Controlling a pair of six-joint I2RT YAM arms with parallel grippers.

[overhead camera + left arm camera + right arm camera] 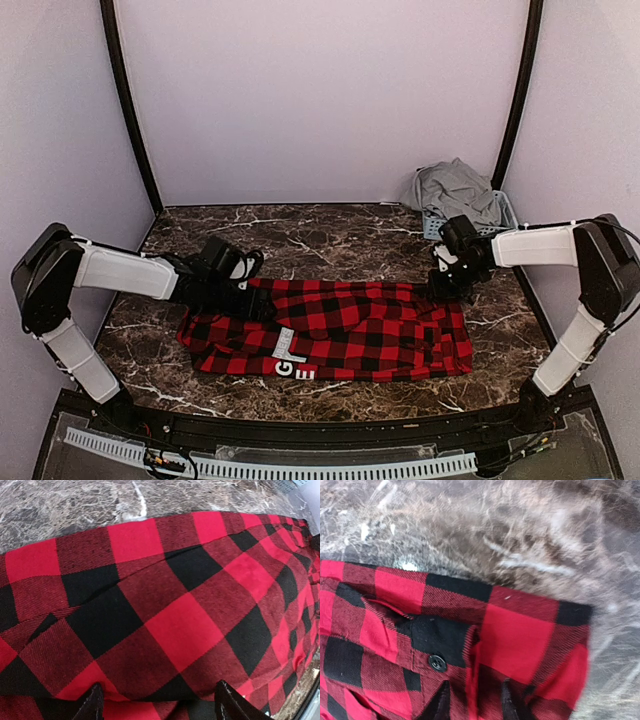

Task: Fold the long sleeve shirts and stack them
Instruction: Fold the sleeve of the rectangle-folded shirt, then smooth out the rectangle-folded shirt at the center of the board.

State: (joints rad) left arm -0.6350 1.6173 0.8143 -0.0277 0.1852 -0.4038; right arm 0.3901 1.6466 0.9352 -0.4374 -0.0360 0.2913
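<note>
Fingertips (pixel 92 705) of left gripper (pixel 160 707): spread wide, down at the check cloth, touching or just above it, closed on nothing. Sits at the 10 o'clock corner of the red-and-black shirt (pixel 340 335). Right gripper (pixel 475 702): half parted, astride a raised ridge of cloth just beside a black button (pixel 437 662), not visibly squeezing it; works the 2 o'clock corner. Reads as a matched reach for the far long edge, likely to pinch it and bring it toward 6 o'clock for another fold. Lies flat as a long band on the marble table (pixel 330 235), from 9 to 3 o'clock, white letters (pixel 290 362) at the near edge. Leaves the grey shirt (pixel 455 190) heaped in the pale blue basket (pixel 508 215) at 1 o'clock, unfolded, so stacking seems far off.
</note>
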